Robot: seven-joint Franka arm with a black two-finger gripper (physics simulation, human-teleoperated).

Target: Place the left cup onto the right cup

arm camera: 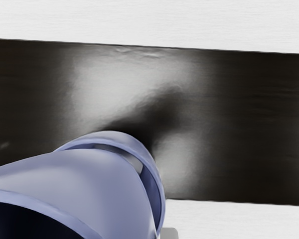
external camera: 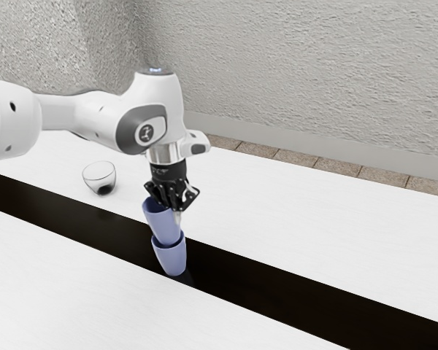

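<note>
The upper cup (external camera: 155, 217) sits tilted, nested in the lower cup (external camera: 169, 255) on the counter's (external camera: 314, 211) dark strip. The end effector (external camera: 177, 209) is at its rim; I cannot tell whether it pinches.

Upper cup (external camera: 159, 217) sits nested in the lower cup (external camera: 169, 257) on the table's middle band (external camera: 314, 292), gripper (external camera: 177, 208) just above, and a bowl (external camera: 100, 177) rests farther back toward the exterior view's left.
</note>
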